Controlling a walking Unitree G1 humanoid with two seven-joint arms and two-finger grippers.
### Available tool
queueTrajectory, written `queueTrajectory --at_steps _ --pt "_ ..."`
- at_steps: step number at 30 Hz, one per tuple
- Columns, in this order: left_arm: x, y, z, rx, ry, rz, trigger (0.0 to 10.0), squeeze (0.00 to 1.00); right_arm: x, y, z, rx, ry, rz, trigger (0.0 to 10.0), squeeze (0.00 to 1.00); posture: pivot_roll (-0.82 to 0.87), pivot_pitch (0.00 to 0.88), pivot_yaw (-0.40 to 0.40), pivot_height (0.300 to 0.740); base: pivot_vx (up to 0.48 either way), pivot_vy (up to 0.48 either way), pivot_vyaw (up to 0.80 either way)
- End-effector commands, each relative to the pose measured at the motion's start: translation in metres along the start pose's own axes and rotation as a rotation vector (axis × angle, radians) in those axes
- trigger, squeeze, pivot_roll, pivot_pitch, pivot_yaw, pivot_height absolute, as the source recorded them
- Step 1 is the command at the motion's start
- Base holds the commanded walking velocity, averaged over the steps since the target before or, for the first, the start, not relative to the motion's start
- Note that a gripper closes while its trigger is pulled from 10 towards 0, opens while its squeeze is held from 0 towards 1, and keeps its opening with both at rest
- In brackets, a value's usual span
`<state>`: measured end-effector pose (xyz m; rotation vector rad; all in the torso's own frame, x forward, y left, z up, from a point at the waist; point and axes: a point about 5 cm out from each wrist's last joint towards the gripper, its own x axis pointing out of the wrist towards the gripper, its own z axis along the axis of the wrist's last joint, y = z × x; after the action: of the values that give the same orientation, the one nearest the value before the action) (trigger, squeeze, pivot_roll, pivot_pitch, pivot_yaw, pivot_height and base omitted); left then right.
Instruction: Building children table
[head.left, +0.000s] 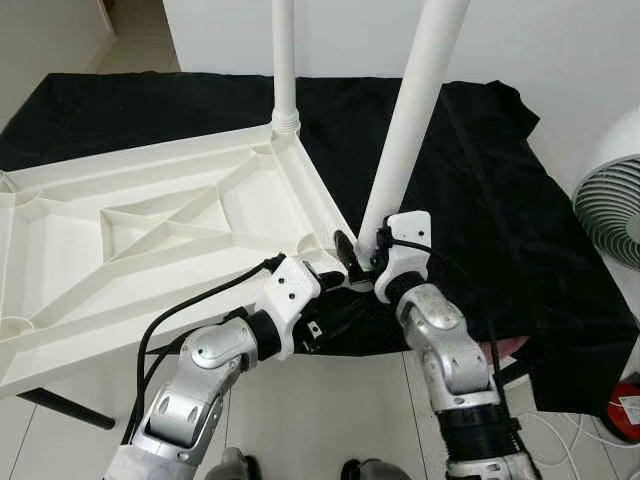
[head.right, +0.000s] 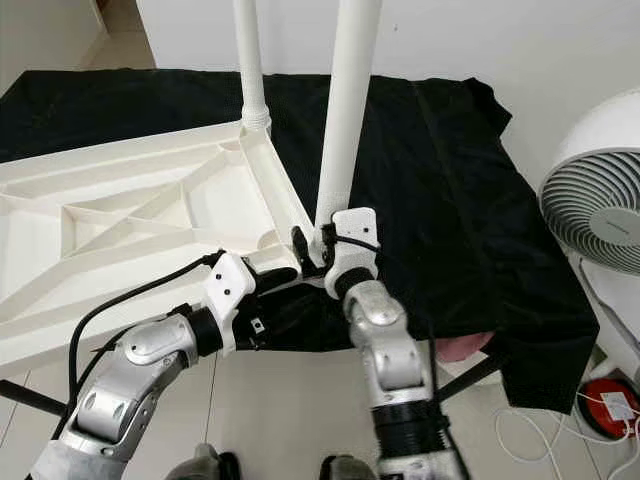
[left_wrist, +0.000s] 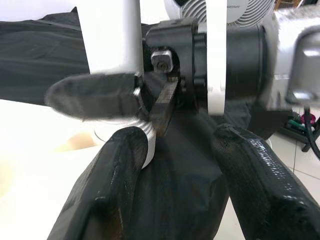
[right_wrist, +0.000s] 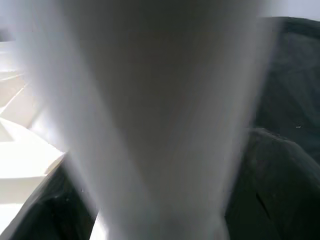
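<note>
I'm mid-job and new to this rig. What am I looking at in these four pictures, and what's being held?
The top two pictures come from the robot's head camera, looking down. An upside-down white tabletop lies on a black cloth; one leg already stands in the far corner. The other two pictures look along each wrist's black fingers. The right gripper is shut on a second leg, tilted, at the near corner. The left gripper sits open beside that leg's base. A fan stands to the right.
</note>
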<state>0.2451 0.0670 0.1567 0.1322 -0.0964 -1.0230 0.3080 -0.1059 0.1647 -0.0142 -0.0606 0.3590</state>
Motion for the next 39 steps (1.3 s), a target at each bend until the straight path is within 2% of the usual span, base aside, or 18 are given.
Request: queueTrajectory --at_steps 1,2,5,9,13,19,21,25,27,28,29,30,31,32,39 --pt "0.001 0.003 -0.002 -0.003 0.002 0.082 10.0 0.00 0.003 -0.002 -0.003 -0.020 0.011 0.089 10.0 0.00 -0.05 0.098 0.007 0.740 0.000 0.000 0.00" --pt "0.001 0.003 -0.002 -0.003 0.002 0.082 10.0 0.00 0.003 -0.002 -0.003 -0.020 0.011 0.089 10.0 0.00 -0.05 0.098 0.007 0.740 0.000 0.000 0.00" --pt "0.002 0.003 -0.005 -0.013 0.001 0.104 10.0 0.00 0.005 -0.002 -0.002 -0.089 0.007 0.248 10.0 0.00 -0.05 0.098 0.008 0.740 0.000 0.000 0.00" --pt "0.001 0.001 -0.006 -0.018 0.002 0.108 10.0 0.00 0.006 -0.001 -0.002 -0.113 0.004 0.329 10.0 0.00 -0.04 0.096 0.012 0.740 0.000 0.000 0.00" --pt "-0.006 -0.001 -0.014 -0.012 0.035 0.118 10.0 0.00 0.011 -0.004 -0.003 -0.148 0.005 0.464 10.0 0.00 -0.04 0.096 0.012 0.740 0.000 0.000 0.00" --pt "-0.009 0.001 -0.014 -0.009 0.041 0.126 10.0 0.00 0.014 -0.008 -0.004 -0.157 0.010 0.491 10.0 0.00 -0.03 0.094 0.012 0.740 0.000 0.000 0.00" --pt "-0.014 0.005 -0.013 -0.004 0.046 0.138 10.0 0.00 0.019 -0.017 -0.007 -0.187 0.035 0.514 10.0 0.00 -0.02 0.093 0.010 0.740 0.000 0.000 0.00" --pt "-0.016 0.006 -0.013 -0.001 0.048 0.141 10.0 0.00 0.021 -0.020 -0.008 -0.199 0.043 0.522 10.0 0.00 -0.02 0.093 0.010 0.740 0.000 0.000 0.00" --pt "-0.019 0.005 -0.013 0.008 0.057 0.139 10.0 0.00 0.021 -0.030 -0.013 -0.206 0.070 0.522 8.9 0.00 -0.02 0.093 0.010 0.740 0.000 0.000 0.00" --pt "-0.019 0.005 -0.013 0.008 0.057 0.139 10.0 0.00 0.021 -0.030 -0.013 -0.206 0.070 0.522 8.9 0.00 -0.02 0.093 0.010 0.740 0.000 0.000 0.00" --pt "-0.019 0.005 -0.013 0.012 0.058 0.138 10.0 0.00 0.021 -0.034 -0.014 -0.212 0.079 0.518 2.7 0.00 -0.02 0.093 0.010 0.740 0.000 0.000 0.00" --pt "-0.019 0.004 -0.013 0.013 0.058 0.138 10.0 0.00 0.021 -0.038 -0.016 -0.207 0.086 0.515 2.0 0.00 -0.02 0.093 0.010 0.740 0.000 0.000 0.00" --pt "-0.019 0.004 -0.013 0.013 0.058 0.138 10.0 0.00 0.021 -0.038 -0.016 -0.207 0.086 0.515 2.0 0.00 -0.02 0.093 0.010 0.740 0.000 0.000 0.00" --pt "-0.019 0.003 -0.012 0.013 0.056 0.137 10.0 0.00 0.021 -0.041 -0.018 -0.206 0.089 0.513 0.0 0.00 -0.02 0.102 0.012 0.740 0.000 0.000 0.00" --pt "-0.018 0.002 -0.010 0.012 0.049 0.137 10.0 0.00 0.017 -0.043 -0.020 -0.186 0.073 0.512 0.0 0.00 -0.02 0.105 0.014 0.740 0.000 0.000 0.00"
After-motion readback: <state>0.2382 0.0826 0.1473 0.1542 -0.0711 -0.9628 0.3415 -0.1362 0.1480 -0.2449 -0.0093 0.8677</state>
